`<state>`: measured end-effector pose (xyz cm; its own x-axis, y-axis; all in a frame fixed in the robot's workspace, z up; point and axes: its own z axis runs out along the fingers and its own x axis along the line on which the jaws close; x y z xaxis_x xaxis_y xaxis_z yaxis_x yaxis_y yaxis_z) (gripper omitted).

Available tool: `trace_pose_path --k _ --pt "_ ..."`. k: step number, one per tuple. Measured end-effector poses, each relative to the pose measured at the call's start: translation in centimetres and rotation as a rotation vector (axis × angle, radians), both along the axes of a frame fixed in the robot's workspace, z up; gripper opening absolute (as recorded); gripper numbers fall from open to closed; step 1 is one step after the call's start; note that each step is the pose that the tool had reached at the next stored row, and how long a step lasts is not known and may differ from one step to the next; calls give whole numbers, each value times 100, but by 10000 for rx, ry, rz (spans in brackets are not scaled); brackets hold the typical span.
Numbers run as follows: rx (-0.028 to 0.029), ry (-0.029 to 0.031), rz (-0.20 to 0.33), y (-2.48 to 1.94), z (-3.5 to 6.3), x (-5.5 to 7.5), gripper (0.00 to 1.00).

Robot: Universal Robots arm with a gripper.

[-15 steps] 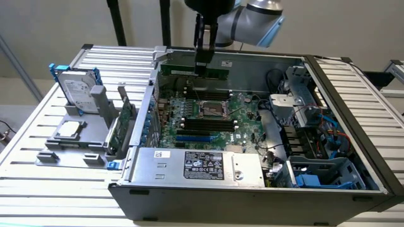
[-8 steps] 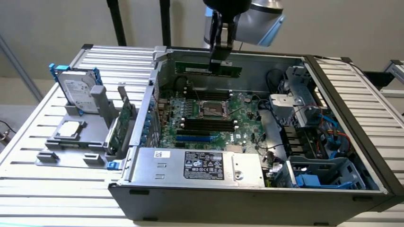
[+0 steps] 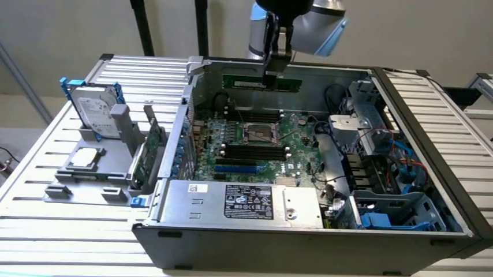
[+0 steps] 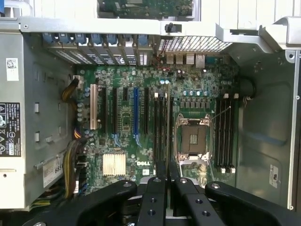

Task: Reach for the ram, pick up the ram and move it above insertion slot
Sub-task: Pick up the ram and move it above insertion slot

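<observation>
Claw (image 3: 275, 72) grips ram (image 3: 262, 84) above motherboard (image 3: 254, 138), power supply (image 3: 242, 203) nearby.

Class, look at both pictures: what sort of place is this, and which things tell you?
Probably a computer assembly or repair bench: an open PC case baring its motherboard, a hard drive in a holder beside it, and a pincer holding a ram above.

The claw (image 3: 276, 68) holds, as it seems, the ram (image 3: 262, 82) level above the open computer case (image 3: 308, 231).
</observation>
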<state>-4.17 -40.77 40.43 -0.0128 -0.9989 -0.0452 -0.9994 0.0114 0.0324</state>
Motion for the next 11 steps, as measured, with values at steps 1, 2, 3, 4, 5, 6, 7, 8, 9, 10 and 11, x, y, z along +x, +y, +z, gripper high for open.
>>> trace_pose_path --k 1,2,3,4,5,6,7,8,9,10,11 --pt "0 -18 1 2 -1 3 13" --pt "0 -18 0 1 -1 5 13" --pt "1 -19 0 2 -2 7 13" --pt "0 -19 -1 2 -2 7 13" --pt "1 -19 -2 2 -2 7 13" --pt "1 -19 -2 2 -2 7 13" --pt "1 -19 -1 2 -2 7 13" --pt "1 -19 -1 2 -2 7 13" --pt "1 -19 0 2 -2 7 13" --pt "0 -19 0 2 -2 8 13" --pt "0 -19 -1 2 -2 7 13"
